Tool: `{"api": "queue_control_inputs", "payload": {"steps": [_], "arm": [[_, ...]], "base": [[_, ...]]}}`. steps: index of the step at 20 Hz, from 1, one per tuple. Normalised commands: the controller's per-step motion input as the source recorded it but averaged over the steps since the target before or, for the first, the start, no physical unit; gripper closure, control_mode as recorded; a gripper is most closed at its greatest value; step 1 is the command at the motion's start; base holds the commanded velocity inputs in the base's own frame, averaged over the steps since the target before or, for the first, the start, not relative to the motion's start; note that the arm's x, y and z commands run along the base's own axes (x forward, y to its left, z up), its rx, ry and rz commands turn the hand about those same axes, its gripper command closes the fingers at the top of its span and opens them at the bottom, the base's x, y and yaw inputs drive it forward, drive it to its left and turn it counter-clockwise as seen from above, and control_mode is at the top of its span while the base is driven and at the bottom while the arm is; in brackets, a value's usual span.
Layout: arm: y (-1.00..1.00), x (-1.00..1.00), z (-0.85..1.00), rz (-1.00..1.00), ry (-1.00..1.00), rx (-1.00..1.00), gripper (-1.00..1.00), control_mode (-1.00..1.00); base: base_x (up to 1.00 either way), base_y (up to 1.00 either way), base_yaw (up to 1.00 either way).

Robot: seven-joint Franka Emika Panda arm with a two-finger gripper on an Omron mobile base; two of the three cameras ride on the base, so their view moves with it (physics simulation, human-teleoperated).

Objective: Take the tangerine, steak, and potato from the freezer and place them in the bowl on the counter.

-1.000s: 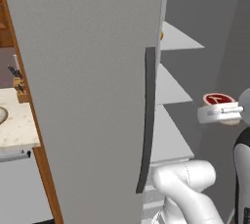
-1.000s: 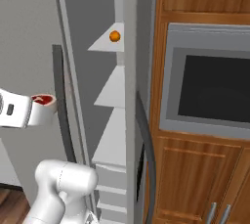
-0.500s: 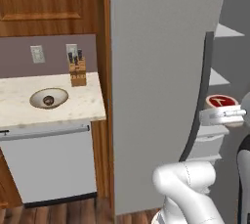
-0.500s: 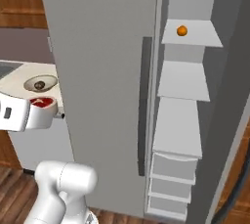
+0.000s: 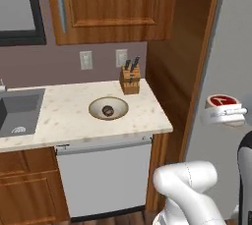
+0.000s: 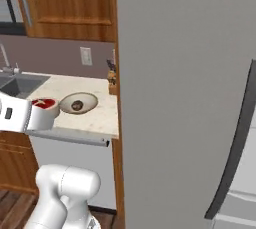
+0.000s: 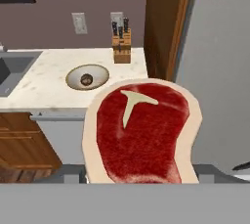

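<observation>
Potato in, steak in transit.
My pincer point(image 7: 141, 181) is clenched on the steak point(image 7: 141, 130); ahead of it the bowl point(image 5: 108, 108) on the counter point(image 5: 64, 121) holds what looks like the potato point(image 5: 108, 111); the tangerine remains.

Left base view: behind the arm, left side, looking forward and down on the counter point(image 5: 64, 116). Right base view: right side, nearer the freezer point(image 6: 185, 98). Hand view: close behind the steak point(image 7: 141, 130). All three share the bowl point(image 5: 96, 106), far.
</observation>
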Motion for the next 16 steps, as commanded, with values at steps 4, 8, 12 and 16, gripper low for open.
{"api": "queue_control_inputs", "payload": {"steps": [4, 8, 12, 16], "arm": [[0.0, 0.0, 0.0, 0.0, 0.0, 0.0, 1.0, 1.0], [0.0, 0.0, 0.0, 0.0, 0.0, 0.0, 1.0, 1.0], [0.0, 0.0, 0.0, 0.0, 0.0, 0.0, 1.0, 1.0], [0.0, 0.0, 0.0, 0.0, 0.0, 0.0, 1.0, 1.0]], "base": [[0.49, 1.0, -0.01], [0.35, 0.66, -0.01], [0.41, -0.01, 0.0], [0.36, -0.23, 0.0]]}}
